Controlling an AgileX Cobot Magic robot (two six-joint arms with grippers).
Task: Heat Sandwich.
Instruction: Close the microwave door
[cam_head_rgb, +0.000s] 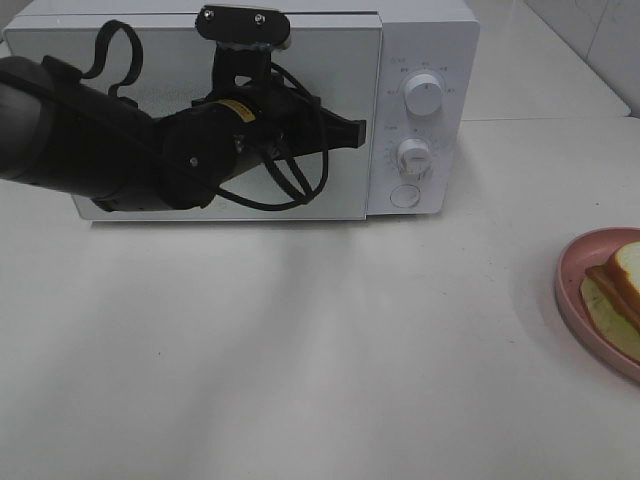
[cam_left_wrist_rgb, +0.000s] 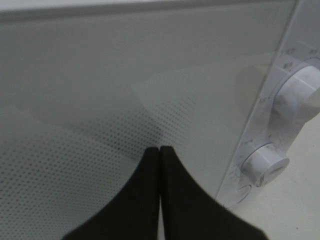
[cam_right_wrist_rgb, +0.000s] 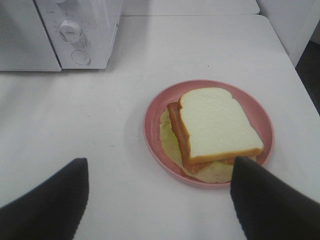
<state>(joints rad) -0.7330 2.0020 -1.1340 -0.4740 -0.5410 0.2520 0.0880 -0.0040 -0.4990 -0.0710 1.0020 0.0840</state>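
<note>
The sandwich (cam_right_wrist_rgb: 215, 120), white bread over a brown filling and a yellow-green layer, lies on a round pink plate (cam_right_wrist_rgb: 154, 117) on the table's right side; the exterior view shows it cut off at the right edge (cam_head_rgb: 625, 285). My right gripper (cam_right_wrist_rgb: 160, 167) hovers open just short of the plate, holding nothing; it is outside the exterior view. My left gripper (cam_head_rgb: 355, 130) is shut and empty, its tips (cam_left_wrist_rgb: 159, 149) close to the closed door (cam_left_wrist_rgb: 150, 75) of the white microwave (cam_head_rgb: 420, 40), near the control panel.
The microwave panel carries two white knobs (cam_head_rgb: 424, 96) (cam_head_rgb: 413, 155) and a round button (cam_head_rgb: 404, 196). The left arm's black body (cam_head_rgb: 90, 140) stretches across the door. Bare white tabletop (cam_head_rgb: 300, 350) lies between microwave and plate. The table's right edge (cam_right_wrist_rgb: 295, 65) runs near the plate.
</note>
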